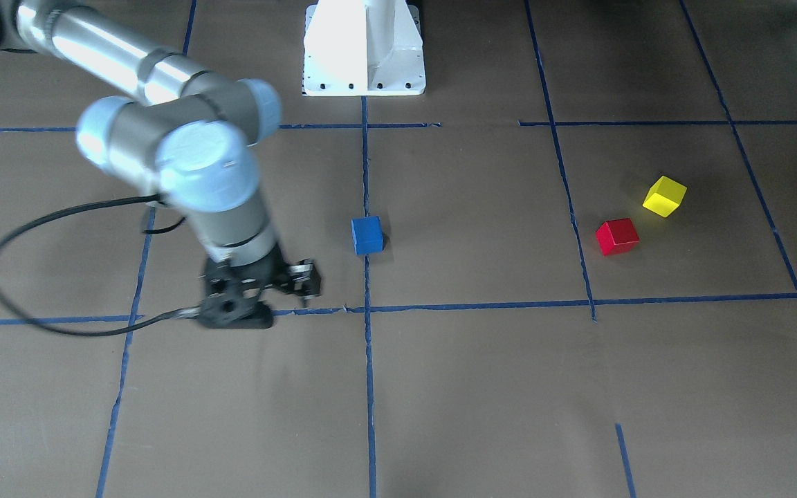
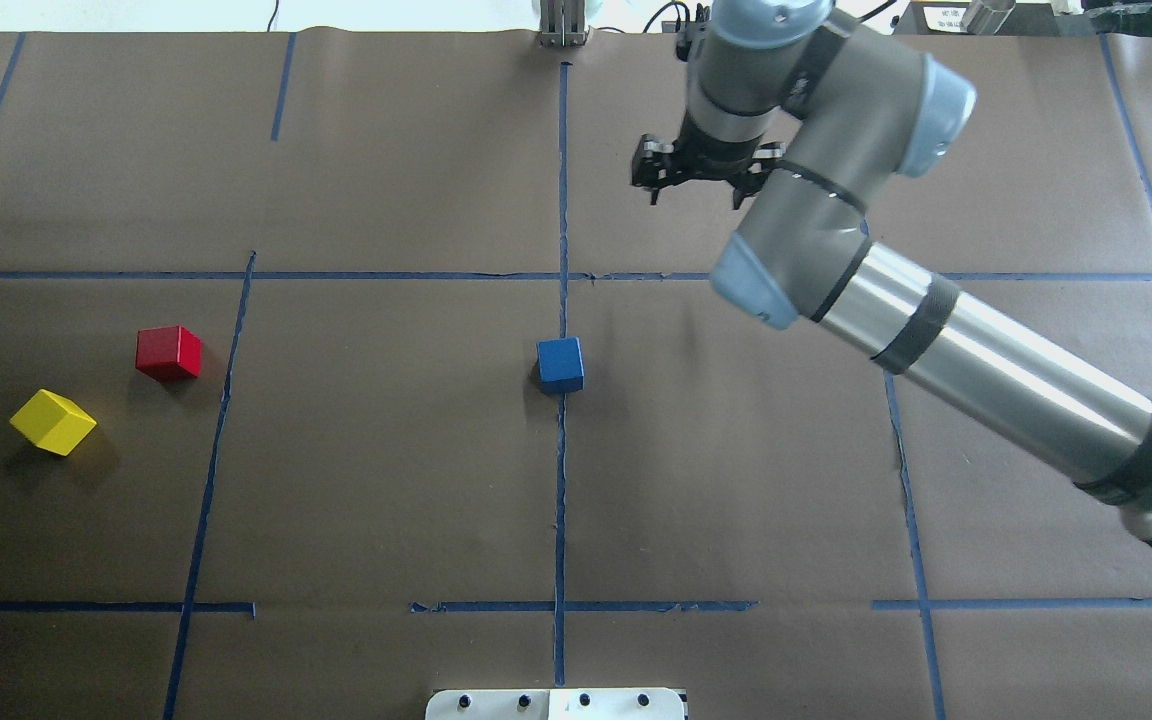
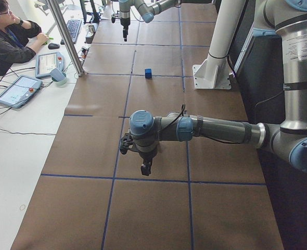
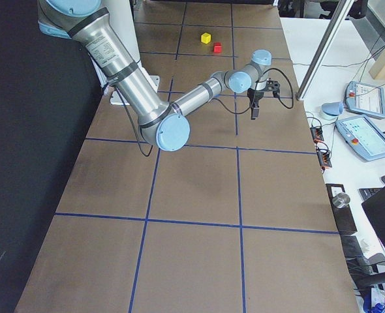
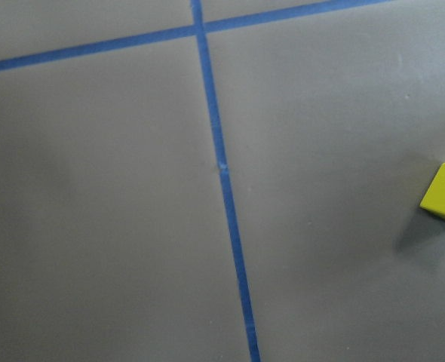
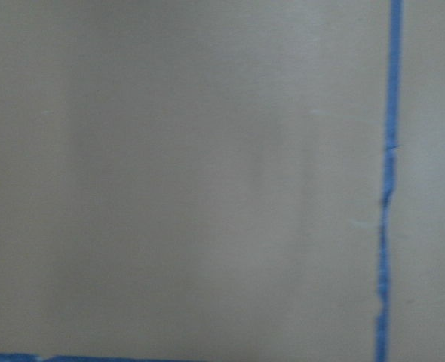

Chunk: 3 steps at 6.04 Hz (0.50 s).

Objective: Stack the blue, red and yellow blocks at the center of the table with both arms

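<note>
The blue block sits at the centre of the table, upright and alone, right on the blue tape line that runs from the near edge to the far edge. The red block and the yellow block lie well apart from it on the robot's left. They are near each other but not touching. The yellow one is farther left, nearer the robot, and turned cornerwise. The red one stands just left of another near-to-far strip of tape. The right gripper hangs pointing down over the far side of the table, a little right of the centre line and well apart from the blue block. Its fingers are spread, as the view from above shows. Its wrist camera shows only brown paper and tape. The left gripper appears only in the view from the table's left end, pointing down from an arm stretched out low over the left end of the table. Its finger state cannot be judged there. Its wrist camera catches the yellow block at the right edge of its picture. A black cable loops from the right wrist. The white robot base stands at the near edge. An operator sits at a side desk with tablets.
</note>
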### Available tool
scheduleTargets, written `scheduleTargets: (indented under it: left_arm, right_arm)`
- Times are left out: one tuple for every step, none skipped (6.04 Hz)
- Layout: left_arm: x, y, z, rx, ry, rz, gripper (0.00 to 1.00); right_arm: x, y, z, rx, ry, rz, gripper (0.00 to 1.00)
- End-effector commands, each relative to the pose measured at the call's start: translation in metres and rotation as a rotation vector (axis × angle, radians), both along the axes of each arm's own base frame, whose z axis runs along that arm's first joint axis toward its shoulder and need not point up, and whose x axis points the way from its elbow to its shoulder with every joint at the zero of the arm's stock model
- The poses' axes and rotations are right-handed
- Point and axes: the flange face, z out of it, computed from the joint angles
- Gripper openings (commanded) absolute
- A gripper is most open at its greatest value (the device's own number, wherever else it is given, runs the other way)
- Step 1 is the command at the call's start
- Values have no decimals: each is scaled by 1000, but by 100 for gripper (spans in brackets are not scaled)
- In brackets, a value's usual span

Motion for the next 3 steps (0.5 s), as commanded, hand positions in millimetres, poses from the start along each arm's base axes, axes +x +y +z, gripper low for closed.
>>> scheduleTargets:
  left_arm:
    - [5, -38, -38, 137, 6, 4, 100]
    - [6, -42, -44, 188, 14, 10, 100]
    - [7, -47, -44, 274, 19, 11, 100]
  right_arm:
    - [145, 13, 106, 107, 19, -126, 99]
    - [207, 47, 154, 151, 28, -174, 99]
    - [269, 90, 201, 198, 58, -220, 99]
